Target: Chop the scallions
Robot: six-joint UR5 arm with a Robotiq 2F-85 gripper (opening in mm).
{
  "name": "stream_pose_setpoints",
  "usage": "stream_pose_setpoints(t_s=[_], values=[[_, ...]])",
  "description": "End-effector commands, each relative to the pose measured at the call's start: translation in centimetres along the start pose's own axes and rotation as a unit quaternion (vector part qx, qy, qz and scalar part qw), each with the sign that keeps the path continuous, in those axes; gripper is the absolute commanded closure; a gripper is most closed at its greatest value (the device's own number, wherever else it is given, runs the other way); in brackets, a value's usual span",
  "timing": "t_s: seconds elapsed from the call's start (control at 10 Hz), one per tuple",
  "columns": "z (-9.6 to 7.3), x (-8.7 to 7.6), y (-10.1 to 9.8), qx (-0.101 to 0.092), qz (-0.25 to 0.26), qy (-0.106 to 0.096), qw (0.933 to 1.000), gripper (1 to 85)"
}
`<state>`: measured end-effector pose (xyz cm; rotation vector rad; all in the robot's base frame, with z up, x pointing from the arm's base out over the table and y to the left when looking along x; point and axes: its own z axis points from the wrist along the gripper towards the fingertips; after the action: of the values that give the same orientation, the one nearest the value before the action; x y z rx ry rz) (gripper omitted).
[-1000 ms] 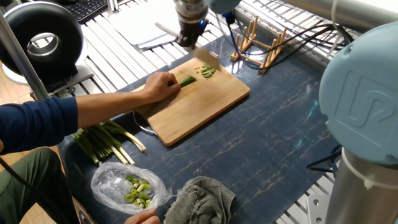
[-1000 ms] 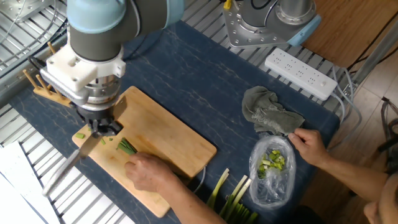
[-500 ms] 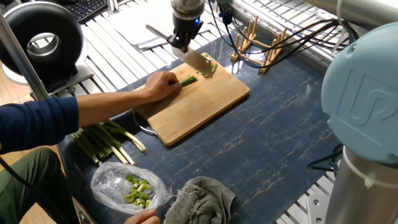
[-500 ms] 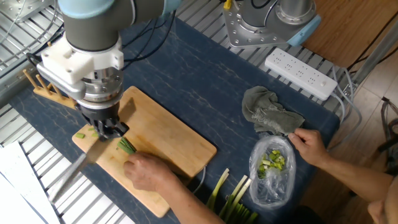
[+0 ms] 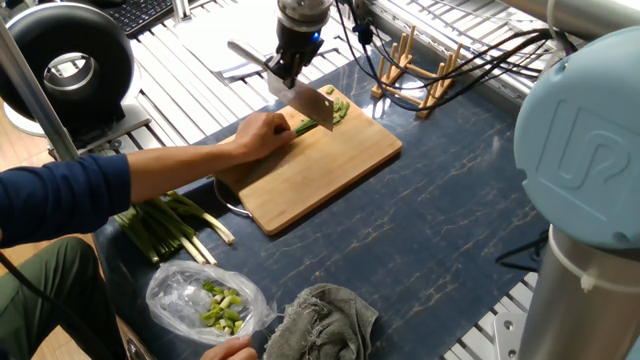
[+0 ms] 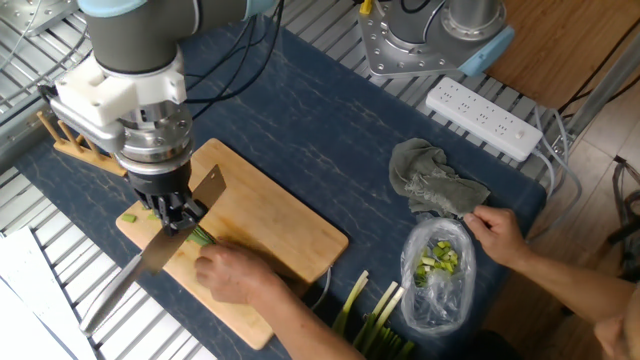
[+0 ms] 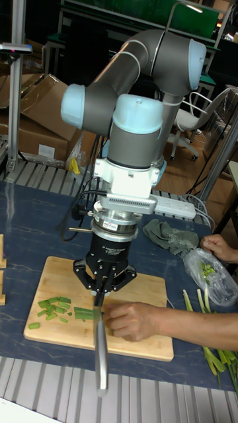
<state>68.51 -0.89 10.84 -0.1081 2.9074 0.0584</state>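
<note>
A wooden cutting board (image 5: 330,170) (image 6: 270,230) (image 7: 59,277) lies on the dark table. The scallions (image 5: 306,126) (image 6: 203,237) (image 7: 84,313) lie across it, pinned by a person's hand (image 5: 260,135) (image 6: 235,275) (image 7: 135,320). Short cut green bits (image 5: 338,108) (image 6: 130,218) (image 7: 53,307) sit at the board's end. My gripper (image 5: 290,68) (image 6: 176,208) (image 7: 100,287) is shut on a knife (image 5: 310,105) (image 6: 185,225) (image 7: 100,344). Its blade stands on the stalks, just beside the fingers of the hand.
A thicker bundle of stalks (image 5: 165,225) (image 6: 370,320) lies off the board. Near it are a clear bag of chunks (image 5: 205,300) (image 6: 438,270), held by the person's other hand, and a grey cloth (image 5: 325,320) (image 6: 435,180). A wooden rack (image 5: 415,70) (image 6: 65,135) stands beyond the board.
The gripper has carried the knife along the stalks toward the person's hand. The blade, earlier by the cut bits, now stands closer to the fingers.
</note>
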Motion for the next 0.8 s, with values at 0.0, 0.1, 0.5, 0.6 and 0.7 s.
stream_pose_setpoints(t_s=[0.0, 0.1, 0.5, 0.6, 0.7], values=[[0.5, -0.1, -0.9, -0.004, 0.011, -0.006, 0.9999, 84.3], [1.1, -0.2, -1.1, -0.007, 0.011, -0.009, 0.9999, 84.3], [2.3, 0.0, -2.0, -0.006, 0.005, -0.022, 0.9997, 84.3], [2.4, 0.0, -1.9, -0.006, 0.005, -0.023, 0.9997, 84.3], [2.5, 0.1, -1.8, -0.006, 0.006, -0.024, 0.9997, 84.3]])
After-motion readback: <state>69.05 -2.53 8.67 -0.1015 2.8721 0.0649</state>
